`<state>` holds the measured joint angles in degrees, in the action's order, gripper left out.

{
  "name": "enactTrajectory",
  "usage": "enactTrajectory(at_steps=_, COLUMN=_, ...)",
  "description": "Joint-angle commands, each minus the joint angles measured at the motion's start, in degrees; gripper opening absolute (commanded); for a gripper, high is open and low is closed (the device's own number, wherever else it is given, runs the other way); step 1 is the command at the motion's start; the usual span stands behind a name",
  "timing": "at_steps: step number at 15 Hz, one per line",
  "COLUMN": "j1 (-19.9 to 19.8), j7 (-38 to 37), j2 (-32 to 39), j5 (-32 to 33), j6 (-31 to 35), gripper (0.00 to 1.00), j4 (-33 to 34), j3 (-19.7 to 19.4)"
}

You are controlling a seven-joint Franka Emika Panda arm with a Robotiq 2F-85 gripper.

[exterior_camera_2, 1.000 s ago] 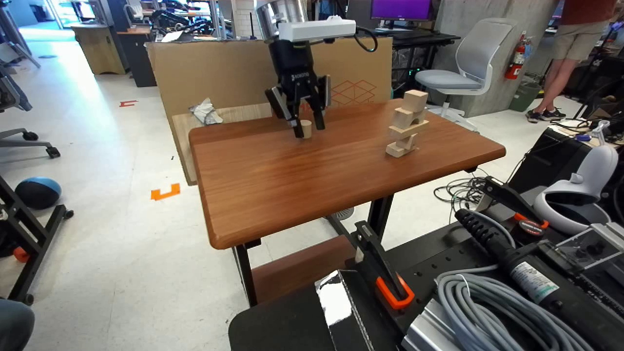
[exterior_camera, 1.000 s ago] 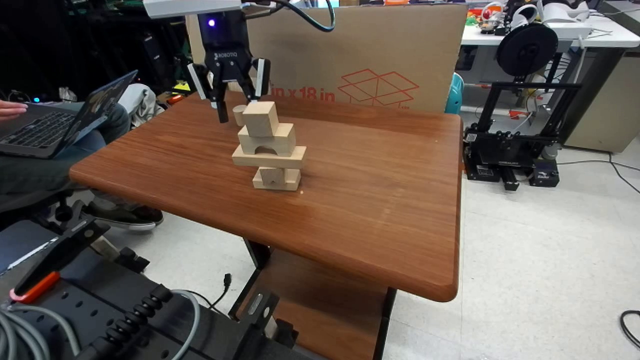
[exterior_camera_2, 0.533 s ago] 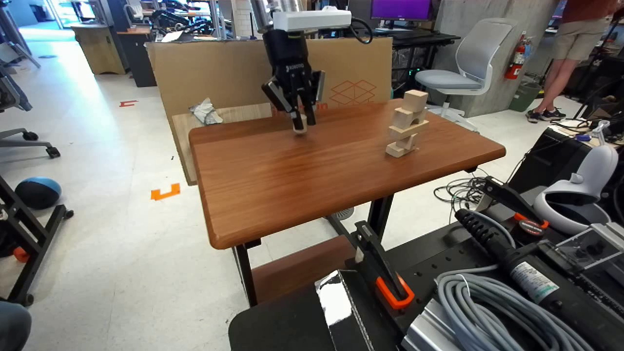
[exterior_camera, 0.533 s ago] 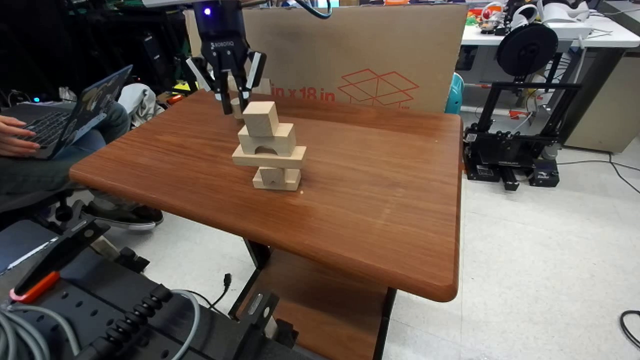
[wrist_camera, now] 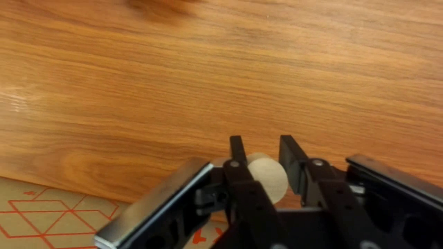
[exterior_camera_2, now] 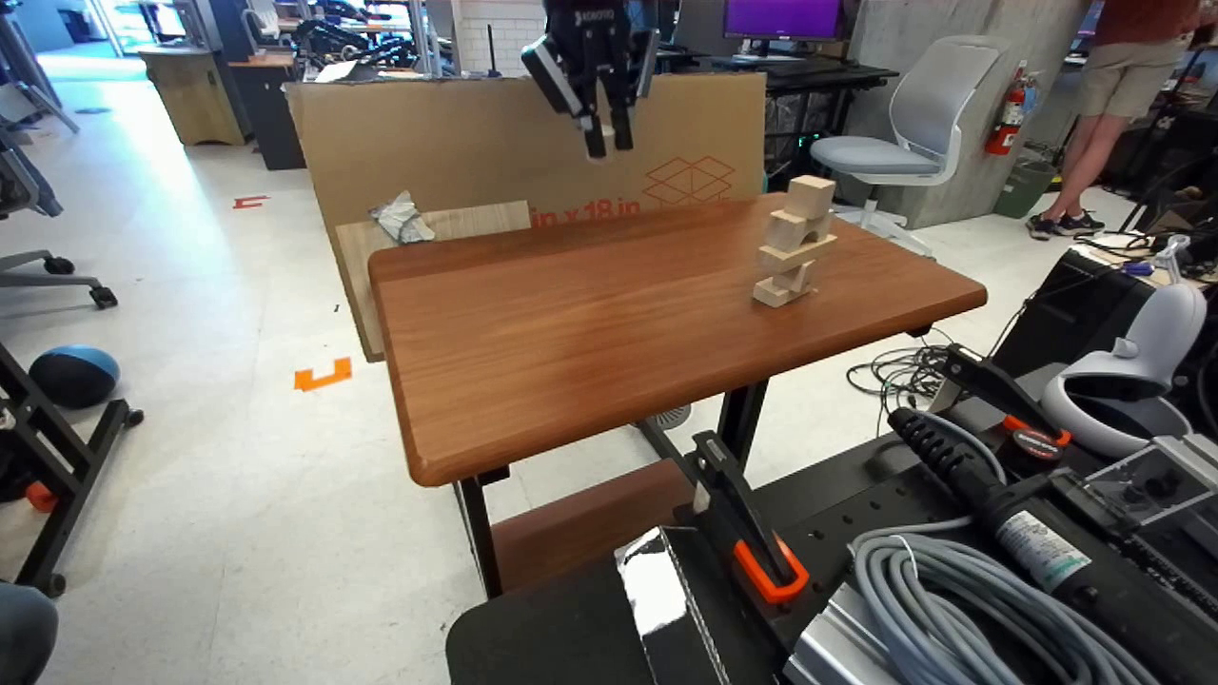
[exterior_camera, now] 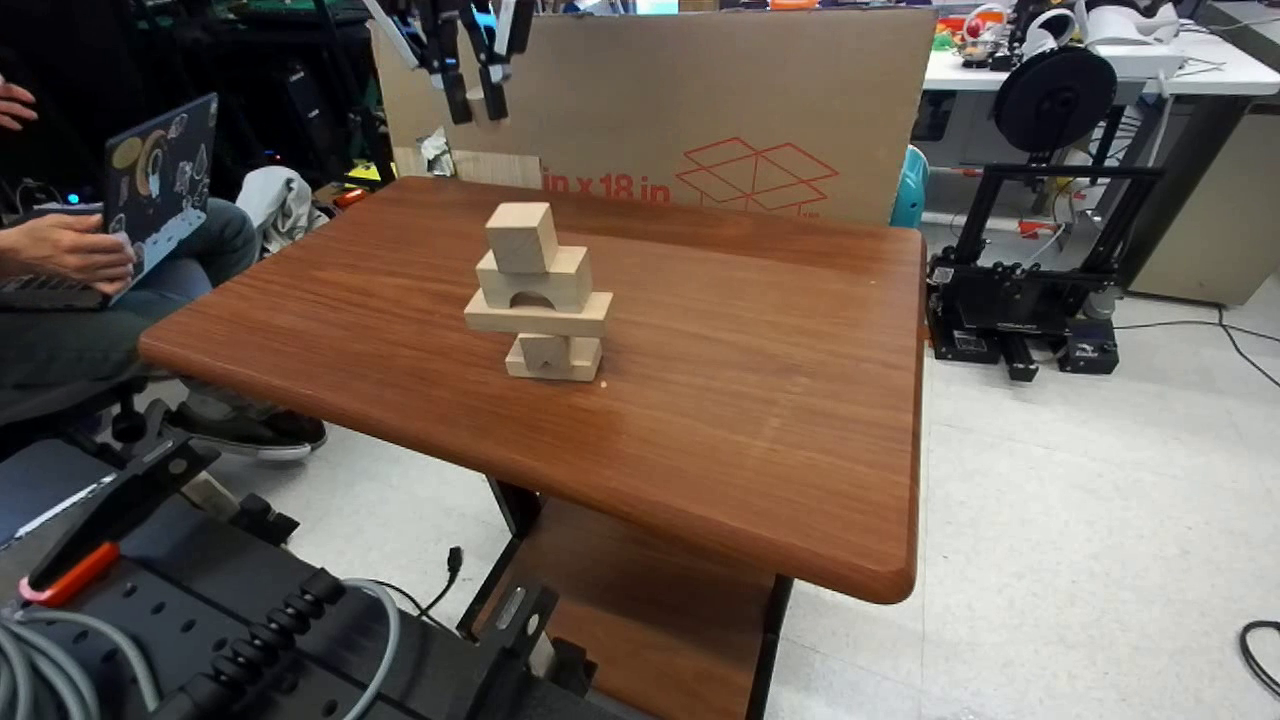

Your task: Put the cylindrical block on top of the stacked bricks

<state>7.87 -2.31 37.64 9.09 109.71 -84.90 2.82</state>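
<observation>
The cylindrical block is a pale round wooden piece, seen end-on between the fingers in the wrist view. My gripper is shut on it. In both exterior views the gripper holds the block high above the back edge of the table, mostly hidden by the fingers; it also shows there. The stacked bricks stand on the table, a tower of pale wood tiers with an arch piece and a cube on top. The tower also shows in an exterior view, lower than the gripper and to its right.
The brown wooden table carries the tower. A large cardboard sheet stands behind the table's back edge. A person with a laptop sits beside the table. Crumpled silvery material lies by the cardboard.
The gripper has closed on the cylindrical block and lifted it from the table, moving well upward. The tower has not moved. The seated person's laptop and hands have shifted.
</observation>
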Motion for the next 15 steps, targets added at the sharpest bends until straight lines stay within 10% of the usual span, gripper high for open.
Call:
enactTrajectory(at_steps=1, j1=-1.8, j7=-2.51, j2=-9.41, j5=-3.06, j6=0.88, gripper=0.08, j4=-9.41, j3=-0.42)
enactTrajectory(at_steps=15, j1=-7.96, j7=-7.88, j2=-22.32, j5=-11.5, j6=0.32, gripper=0.08, j4=-27.25, j3=-4.14)
